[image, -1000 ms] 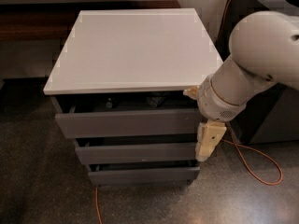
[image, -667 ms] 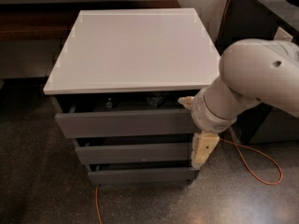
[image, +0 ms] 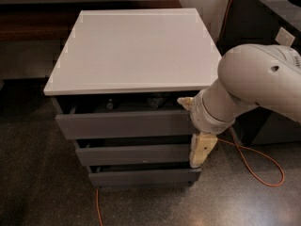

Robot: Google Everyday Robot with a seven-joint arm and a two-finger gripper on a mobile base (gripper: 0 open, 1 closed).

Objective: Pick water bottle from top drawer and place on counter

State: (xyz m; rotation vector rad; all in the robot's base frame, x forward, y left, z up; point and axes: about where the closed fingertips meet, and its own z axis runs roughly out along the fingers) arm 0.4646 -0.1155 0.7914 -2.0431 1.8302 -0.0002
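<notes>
The top drawer is pulled out a little under the white counter. In the dark gap above its front, dim shapes show, and I cannot tell which is the water bottle. My gripper is at the right end of the top drawer front, pointing left. One cream finger sits at the drawer's upper edge and the other finger hangs below the front. The fingers are apart and hold nothing.
Two narrower grey drawers sit below the top one, each slightly out. An orange cable loops on the floor at right. A dark cabinet stands at the right, a dark bench behind left.
My arm has moved down a little. The gripper has moved in closer to the right end of the top drawer front. The drawers have not moved.
</notes>
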